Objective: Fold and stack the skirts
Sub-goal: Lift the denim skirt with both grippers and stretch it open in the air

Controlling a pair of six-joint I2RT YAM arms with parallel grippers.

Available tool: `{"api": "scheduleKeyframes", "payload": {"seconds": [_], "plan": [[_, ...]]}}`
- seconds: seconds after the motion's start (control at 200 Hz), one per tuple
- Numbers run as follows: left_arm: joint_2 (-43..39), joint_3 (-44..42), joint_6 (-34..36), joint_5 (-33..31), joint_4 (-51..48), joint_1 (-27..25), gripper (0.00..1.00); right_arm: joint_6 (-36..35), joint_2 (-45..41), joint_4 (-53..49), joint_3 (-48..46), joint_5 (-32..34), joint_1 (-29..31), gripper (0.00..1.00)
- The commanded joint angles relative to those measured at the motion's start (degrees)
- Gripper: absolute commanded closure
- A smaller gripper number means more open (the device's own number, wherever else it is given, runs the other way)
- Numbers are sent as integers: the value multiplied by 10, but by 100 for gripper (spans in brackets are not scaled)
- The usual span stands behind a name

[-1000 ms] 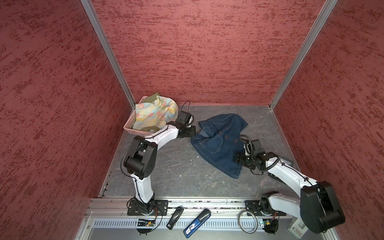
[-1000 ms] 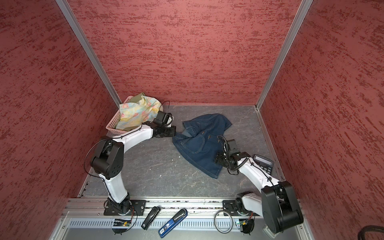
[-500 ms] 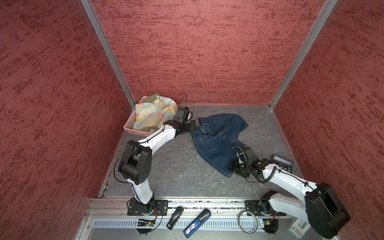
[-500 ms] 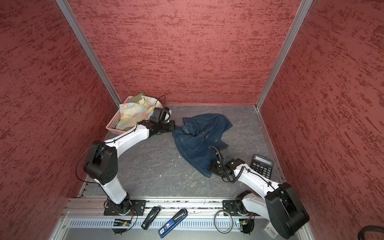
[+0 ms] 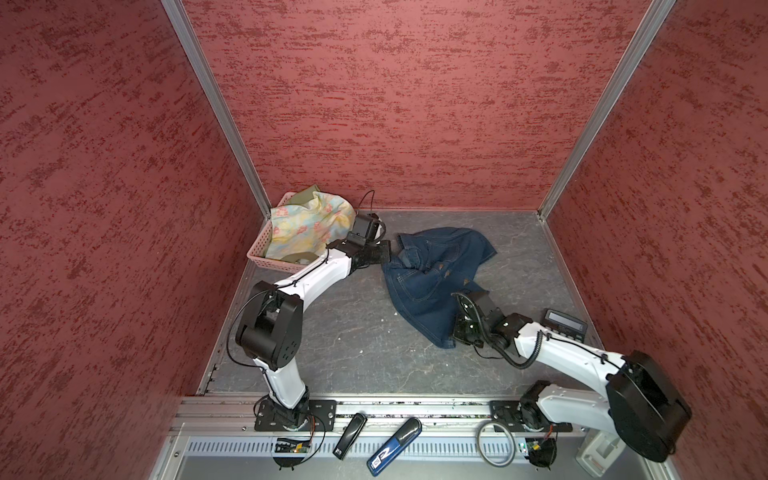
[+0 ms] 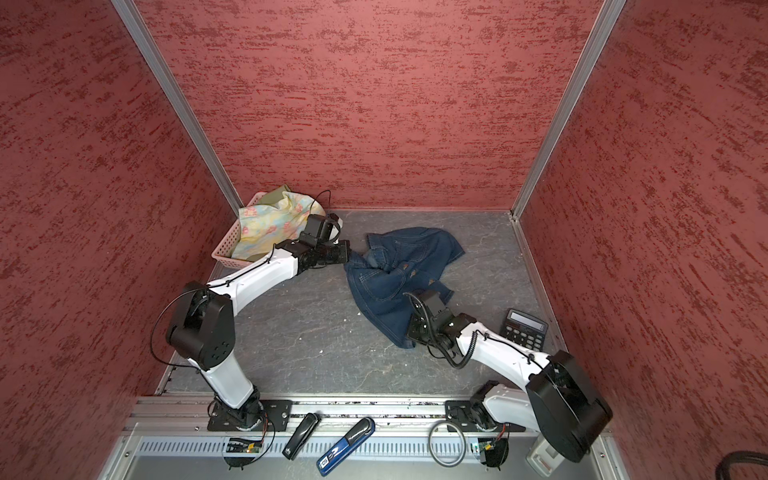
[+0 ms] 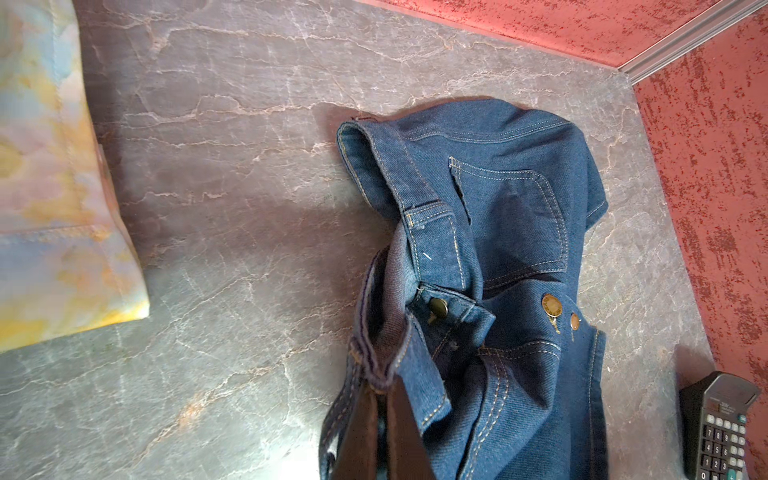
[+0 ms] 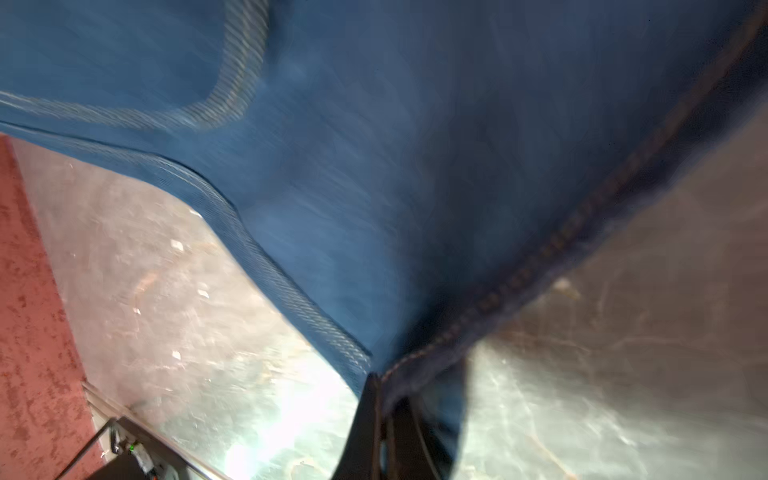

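Blurry wrist view, seemingly glare-washed tabletop [image 8: 266, 415]

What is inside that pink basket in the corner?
A pastel flowered skirt fills the pink basket, heaped above its rim. An olive green skirt peeks out from under it. The basket's floor, and anything else lying beneath them, is covered.

a lab robot booth: red textured walls [image 5: 395, 104], aluminium frame [image 5: 217, 108].

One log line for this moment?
left gripper: shut on denim skirt | right gripper: shut on denim skirt | floral skirt: in basket
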Motion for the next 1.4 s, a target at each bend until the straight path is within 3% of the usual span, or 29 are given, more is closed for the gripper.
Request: {"api": "scheduleKeyframes", "payload": {"seconds": [0.0, 0.185, 0.431, 0.546, 0.651, 0.897, 1.037, 1.247, 1.322, 1.393], "plan": [[-48, 44, 8, 0, -9, 7, 100, -50, -34, -102, 141, 123, -17, 100], [-93, 139, 0, 8, -44, 16, 100, -167, -29, -179, 377, 153, -122, 100], [-133, 242, 6, -7, -89, 20, 100, -264, 85, -246, 689, 135, -219, 100], [-103, 277, 4, 5, -100, 43, 100, -272, 168, -227, 765, 63, -294, 100], [-51, 331, 6, 20, -112, 64, 100, -286, 256, -230, 860, 40, -345, 100], [50, 494, 4, 48, -157, 81, 100, -286, 469, -337, 1249, -38, -404, 100], [19, 453, 9, 49, -146, 70, 100, -310, 416, -326, 1160, -62, -404, 100], [-143, 190, -17, 50, -52, 67, 100, -304, 162, -153, 776, -60, -400, 100], [-176, 154, -20, 49, -55, 68, 100, -304, 127, -151, 744, -64, -400, 100], [-192, 188, -10, 51, -74, 64, 100, -308, 124, -164, 787, -65, -400, 100]]}}
